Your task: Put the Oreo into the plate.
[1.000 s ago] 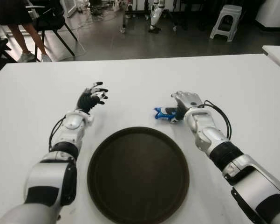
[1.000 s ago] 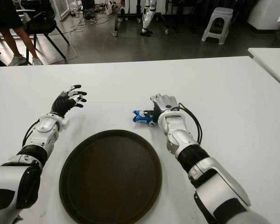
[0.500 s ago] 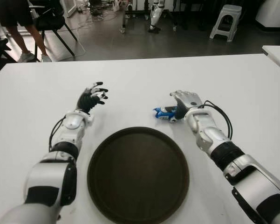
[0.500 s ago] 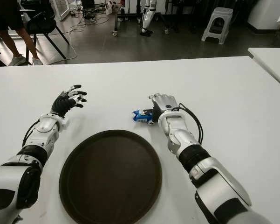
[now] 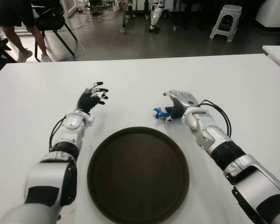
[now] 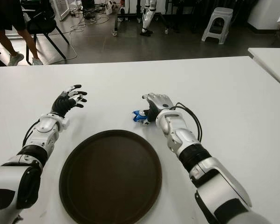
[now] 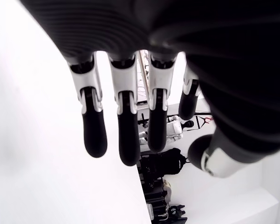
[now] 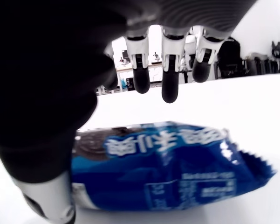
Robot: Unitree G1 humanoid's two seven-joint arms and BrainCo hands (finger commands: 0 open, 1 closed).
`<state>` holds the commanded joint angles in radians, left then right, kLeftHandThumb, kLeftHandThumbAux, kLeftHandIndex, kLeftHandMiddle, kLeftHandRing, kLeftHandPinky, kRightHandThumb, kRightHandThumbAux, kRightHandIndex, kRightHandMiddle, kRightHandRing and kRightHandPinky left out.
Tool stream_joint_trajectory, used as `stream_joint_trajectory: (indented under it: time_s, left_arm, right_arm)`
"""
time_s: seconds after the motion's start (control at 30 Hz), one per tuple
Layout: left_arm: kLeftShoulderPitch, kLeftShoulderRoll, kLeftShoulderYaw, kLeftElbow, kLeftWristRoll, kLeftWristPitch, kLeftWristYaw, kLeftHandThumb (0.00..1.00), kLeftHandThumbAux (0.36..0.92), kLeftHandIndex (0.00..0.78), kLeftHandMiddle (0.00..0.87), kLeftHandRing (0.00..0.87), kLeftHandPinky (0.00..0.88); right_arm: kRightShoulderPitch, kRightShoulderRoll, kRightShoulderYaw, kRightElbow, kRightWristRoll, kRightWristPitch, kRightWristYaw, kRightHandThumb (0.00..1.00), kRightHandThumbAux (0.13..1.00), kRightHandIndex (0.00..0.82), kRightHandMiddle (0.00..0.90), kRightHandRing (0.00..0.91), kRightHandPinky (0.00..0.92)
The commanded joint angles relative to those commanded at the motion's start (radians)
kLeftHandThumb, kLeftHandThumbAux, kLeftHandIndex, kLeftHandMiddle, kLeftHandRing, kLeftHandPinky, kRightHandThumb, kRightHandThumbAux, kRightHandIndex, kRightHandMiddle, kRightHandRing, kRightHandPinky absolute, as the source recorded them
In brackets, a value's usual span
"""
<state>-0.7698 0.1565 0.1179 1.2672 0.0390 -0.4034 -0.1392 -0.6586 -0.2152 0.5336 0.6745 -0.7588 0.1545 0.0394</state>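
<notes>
the right hand (image 5: 178, 101) hovers over the oreo (image 5: 161, 113) on the table (image 5: 233, 84) beyond the plate (image 5: 138, 173), fingers uncurled, grasp pending: close, then carry it back to the plate.

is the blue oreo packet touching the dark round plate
Apart: the left eye view shows white table between the blue oreo packet and the dark round plate's rim.
</notes>
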Motion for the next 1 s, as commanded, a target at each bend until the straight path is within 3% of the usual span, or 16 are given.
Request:
stream_joint_trajectory:
  time_s: [0.7,1.0]
  left_arm:
    - [-0.001,-0.006,0.003,-0.003,-0.003,0.002,0.002,0.204,0.645,0.185,0.326,0.377,0.425]
    - [-0.002,-0.006,0.006,-0.004,-0.007,0.01,-0.002,0.204,0.645,0.179,0.324,0.374,0.424]
  right_arm:
    - [0.019,-0.004,-0.003,-0.006,0.012,-0.05,-0.005,0.0,0.78,0.198,0.202,0.199,0.178]
    - [0.014,-0.014,-0.006,-0.015,0.029,-0.073,0.038,0.0,0.812,0.241,0.239,0.243,0.248]
